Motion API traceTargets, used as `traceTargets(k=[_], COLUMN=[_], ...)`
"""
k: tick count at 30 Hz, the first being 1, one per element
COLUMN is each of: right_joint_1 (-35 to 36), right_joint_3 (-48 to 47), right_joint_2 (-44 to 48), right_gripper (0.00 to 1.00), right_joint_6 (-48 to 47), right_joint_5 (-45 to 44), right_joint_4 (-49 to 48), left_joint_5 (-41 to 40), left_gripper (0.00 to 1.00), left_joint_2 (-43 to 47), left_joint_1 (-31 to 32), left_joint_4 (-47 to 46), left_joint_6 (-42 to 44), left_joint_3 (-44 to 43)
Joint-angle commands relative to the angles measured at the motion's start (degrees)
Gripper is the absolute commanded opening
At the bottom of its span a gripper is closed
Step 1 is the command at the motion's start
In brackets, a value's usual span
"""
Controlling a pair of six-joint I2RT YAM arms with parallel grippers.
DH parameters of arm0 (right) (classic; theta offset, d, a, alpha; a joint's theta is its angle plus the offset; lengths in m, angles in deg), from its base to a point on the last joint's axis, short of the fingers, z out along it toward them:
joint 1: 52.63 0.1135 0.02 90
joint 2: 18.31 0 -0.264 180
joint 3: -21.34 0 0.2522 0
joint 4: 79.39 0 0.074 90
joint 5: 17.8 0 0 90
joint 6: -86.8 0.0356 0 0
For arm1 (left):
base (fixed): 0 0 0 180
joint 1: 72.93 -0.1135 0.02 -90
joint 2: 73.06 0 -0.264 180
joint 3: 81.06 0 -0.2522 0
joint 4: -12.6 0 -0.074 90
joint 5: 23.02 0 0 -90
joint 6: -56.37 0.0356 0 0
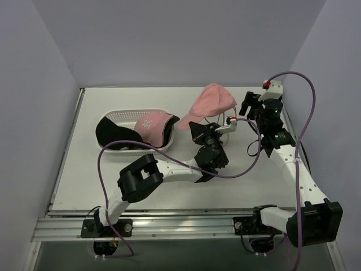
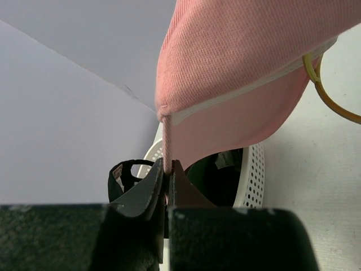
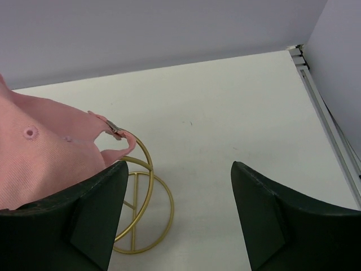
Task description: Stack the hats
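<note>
At the far middle of the table, you have one pink woven-fabric baseball cap [image 1: 213,100] perched on a gold wire globe-shaped stand [image 3: 141,209], well apart from the other hats. The left gripper [image 2: 167,172] is pinched tight on the edge of that cap's curved brim. The right gripper [image 3: 179,169] stands released, jaws wide, near the cap's back strap and holding nothing. To the left, a white perforated plastic basket [image 1: 121,114] carries a second pink cap [image 1: 153,125] with a white embroidered logo, resting against a black cap [image 1: 115,134] that spills over the basket's near-left rim. Whether more dark hats lie beneath, you cannot tell. Progress, as judged: the basket hats look gathered already, and the cap on the stand is just being set in place there. Materials: soft fine-ribbed fabric crowns, stiff curved brims, a stitched eyelet, thin rigid wire, hard plastic dotted with holes.
</note>
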Motion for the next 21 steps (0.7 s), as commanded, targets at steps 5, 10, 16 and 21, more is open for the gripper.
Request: traceTargets(k=[5,10,16,21], right_joint_1=[-0.41,-1.46,-4.88,-5.77], right_joint_3=[-0.07,0.46,-0.51,0.46], right_joint_2=[1.61,3.02,4.16,4.78], right_gripper=[0.7,0.71,0.71,0.72], right_joint_6=[3.02,4.25,6.27,6.88], right_joint_5=[-0.9,-0.19,-0.55,0.16], right_joint_4=[1.34,2.3,5.38,5.73], left_joint_5=[-3.25,-4.13,-5.1,-7.2], left_gripper=[0.02,0.02,0.02,0.02], left_joint_2=[0.43,-1.24,-4.93,-6.43], left_joint_1=[3.21,4.27,5.23,5.15], left_joint_4=[-12.98,-11.94,-11.67,-12.72], left_joint_6=[4.73,6.58,9.31,8.18], left_joint_3=[-5.83,-11.54,-16.82,-14.72])
